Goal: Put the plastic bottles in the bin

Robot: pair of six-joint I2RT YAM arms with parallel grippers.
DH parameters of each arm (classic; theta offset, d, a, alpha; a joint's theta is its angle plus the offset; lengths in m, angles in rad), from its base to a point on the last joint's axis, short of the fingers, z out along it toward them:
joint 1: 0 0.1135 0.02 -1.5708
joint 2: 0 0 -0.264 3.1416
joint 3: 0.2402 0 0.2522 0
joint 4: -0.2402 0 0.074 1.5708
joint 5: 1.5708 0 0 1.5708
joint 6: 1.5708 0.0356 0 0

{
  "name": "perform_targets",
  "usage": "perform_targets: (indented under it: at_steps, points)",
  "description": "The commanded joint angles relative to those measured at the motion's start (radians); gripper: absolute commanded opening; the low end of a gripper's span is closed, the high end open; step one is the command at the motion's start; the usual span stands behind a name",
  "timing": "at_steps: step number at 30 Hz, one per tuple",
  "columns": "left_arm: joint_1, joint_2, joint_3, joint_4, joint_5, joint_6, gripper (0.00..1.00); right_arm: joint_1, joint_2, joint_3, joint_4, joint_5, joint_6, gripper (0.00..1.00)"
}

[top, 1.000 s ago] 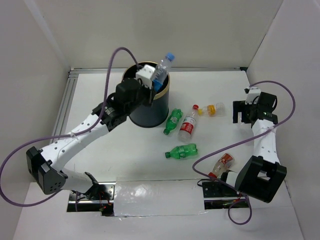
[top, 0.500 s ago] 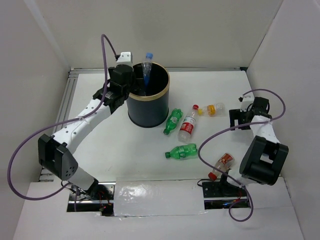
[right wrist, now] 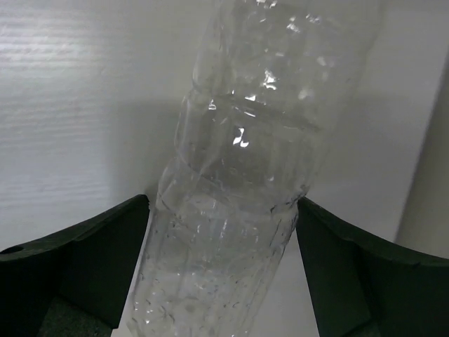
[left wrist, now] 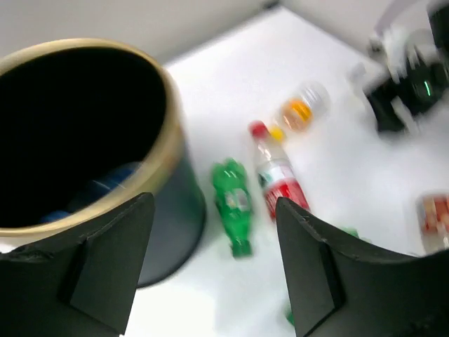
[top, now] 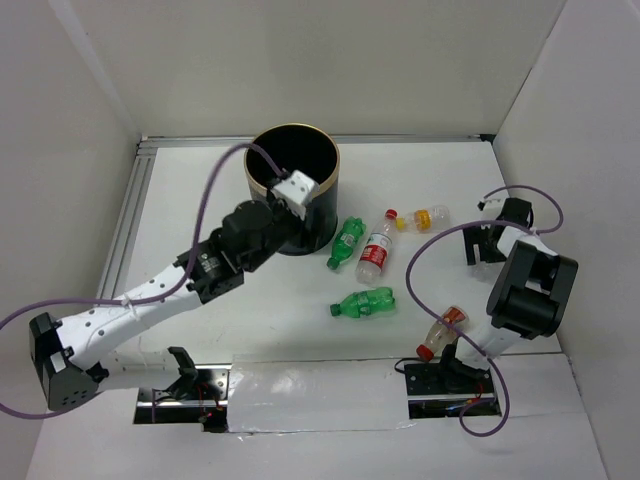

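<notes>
white desk, white walls on three sides. from the top camera i see the bin (top: 255, 170) at the back, with my left end effector (top: 296, 196) over its near rim. right of the bin lie a green bottle (top: 346, 243) and, just beside it, a red-white bottle (top: 377, 250). a second green bottle (top: 364, 302) lies nearer me, a yellow-label bottle (top: 428, 216) further right, and a red-label bottle (top: 446, 328) by the right arm's base. my right end effector (top: 486, 242) sits past the yellow-label one, near the wall.

on the left wrist camera the fingers stand apart and empty. the bin is on their left with something blue (left wrist: 105, 191), blurred, inside it, and the bottles lie beyond them.

on the right wrist camera the fingers are spread wide and a clear bottle (right wrist: 245, 161) fills the gap. i can't tell if they touch it.
</notes>
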Motion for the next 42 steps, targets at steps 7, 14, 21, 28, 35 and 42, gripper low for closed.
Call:
perform_targets:
  at_steps: [7, 14, 21, 28, 35, 42]
  points:
    - [-0.212, 0.166, -0.205, 0.115, 0.027, 0.005, 0.90, -0.073, -0.014, 0.097, -0.109, -0.242, -0.108, 0.19]
    - [-0.301, 0.295, -0.272, 0.230, 0.027, 0.031, 0.94, 0.000, -0.225, 0.396, -0.368, -0.822, -0.242, 0.10]
    - [-0.330, 0.392, -0.274, 0.276, -0.028, 0.042, 0.95, 0.507, -0.230, 0.624, 0.064, -0.910, 0.136, 0.11]
    - [-0.353, 0.423, -0.283, 0.298, -0.063, -0.003, 0.96, 0.841, 0.137, 1.043, 0.103, -0.781, 0.232, 0.18]
    - [-0.362, 0.493, -0.249, 0.308, -0.098, -0.012, 0.96, 0.890, 0.395, 1.243, 0.083, -0.751, 0.317, 0.72]
    - [-0.362, 0.620, -0.177, 0.308, -0.065, 0.071, 0.96, 0.811, 0.342, 1.263, 0.031, -0.740, 0.354, 1.00]
